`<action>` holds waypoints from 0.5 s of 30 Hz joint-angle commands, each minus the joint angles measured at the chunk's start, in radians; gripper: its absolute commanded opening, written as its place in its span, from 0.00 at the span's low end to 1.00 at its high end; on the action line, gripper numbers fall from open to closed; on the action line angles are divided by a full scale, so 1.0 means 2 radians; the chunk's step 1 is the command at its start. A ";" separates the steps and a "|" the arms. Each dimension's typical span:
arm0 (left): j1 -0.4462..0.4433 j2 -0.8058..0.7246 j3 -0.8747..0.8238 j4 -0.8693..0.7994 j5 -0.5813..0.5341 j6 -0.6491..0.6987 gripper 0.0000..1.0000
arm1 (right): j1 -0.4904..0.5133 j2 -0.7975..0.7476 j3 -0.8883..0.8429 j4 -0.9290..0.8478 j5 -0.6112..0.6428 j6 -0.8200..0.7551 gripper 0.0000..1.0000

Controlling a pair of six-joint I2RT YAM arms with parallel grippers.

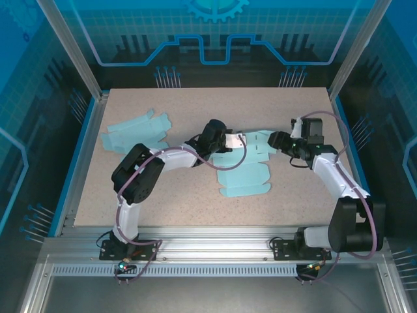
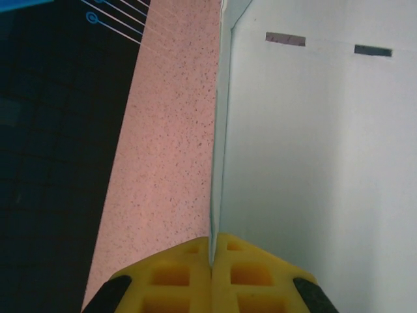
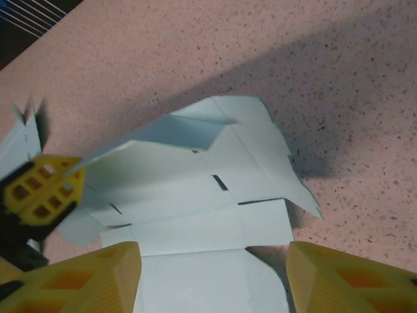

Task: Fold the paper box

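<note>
The paper box (image 1: 244, 181) lies as a partly folded pale blue blank in the middle of the tabletop (image 1: 163, 202), between the two arms. The left pincer (image 2: 212, 251) is clamped tight on the thin edge of one side flap and holds it lifted off the flat sheet, probably so that the flap stands as a wall while the rest is worked. The right pincer (image 3: 212, 277) hovers over the opposite end with its jaws apart, a panel lying under the gap (nothing is gripped there). It looks set to take a neighbouring flap.

A second, unfolded blank (image 1: 133, 134) lies well apart near the far left corner and hinders nothing. The likelier nuisance is the two pincers working close together over one sheet.
</note>
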 commanded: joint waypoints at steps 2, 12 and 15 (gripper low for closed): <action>-0.003 0.003 -0.009 0.077 -0.030 0.024 0.00 | 0.010 -0.022 0.048 -0.049 0.009 0.021 0.61; -0.019 0.017 -0.024 0.147 -0.058 0.063 0.00 | 0.036 0.046 0.110 -0.058 0.003 0.034 0.56; -0.022 0.020 -0.030 0.169 -0.065 0.079 0.00 | 0.045 0.067 0.132 -0.059 0.008 0.029 0.56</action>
